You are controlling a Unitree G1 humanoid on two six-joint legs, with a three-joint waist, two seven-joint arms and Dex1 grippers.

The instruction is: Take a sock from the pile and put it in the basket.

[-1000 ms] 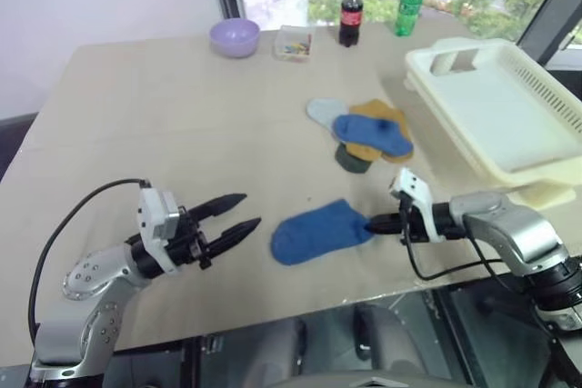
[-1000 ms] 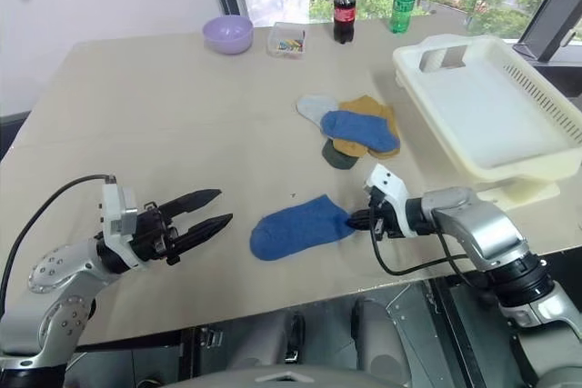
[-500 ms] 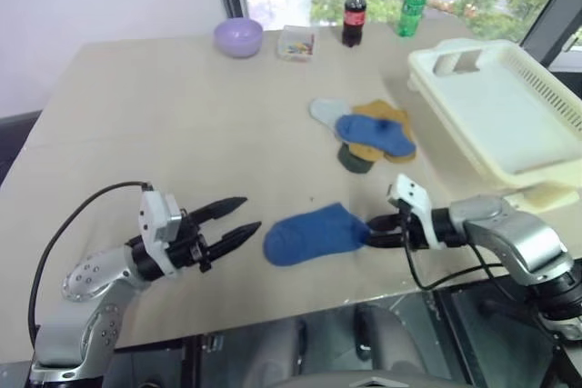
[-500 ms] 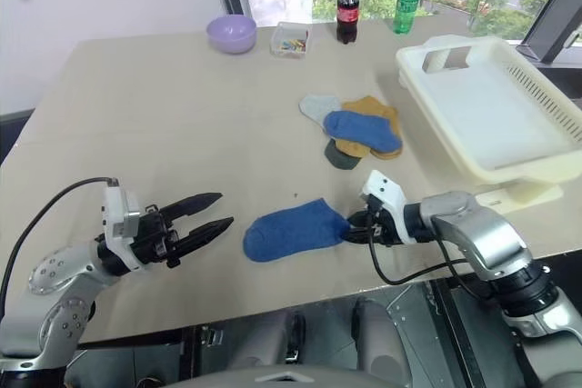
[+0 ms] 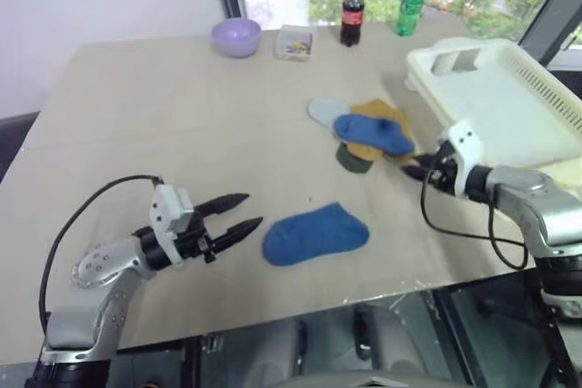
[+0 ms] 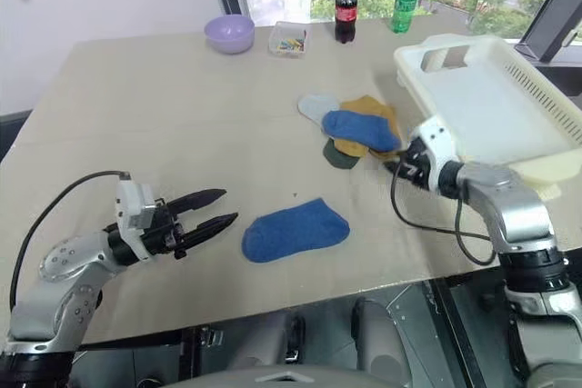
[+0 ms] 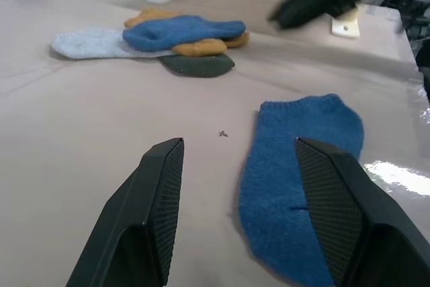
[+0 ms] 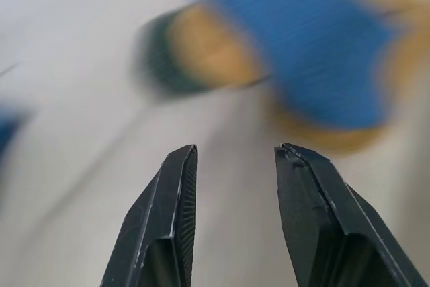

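Socks in the pile (image 5: 366, 136) lie just beyond the right fingers (image 8: 169, 220), spread and empty.

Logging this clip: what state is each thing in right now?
Loose blue sock: flat on the table, unheld.
Pile: heaped, untouched.
Basket: upright, empty.
Left pincer: open, empty.
Right pincer: open, empty, at the pile.
Cola bottle: upright, capped.
Green bottle: upright, capped.

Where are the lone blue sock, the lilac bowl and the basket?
lone blue sock (image 5: 316, 233), left eye view, its middle.
lilac bowl (image 5: 235, 37), left eye view, its wall.
basket (image 6: 446, 58), right eye view, its handle cut-out.
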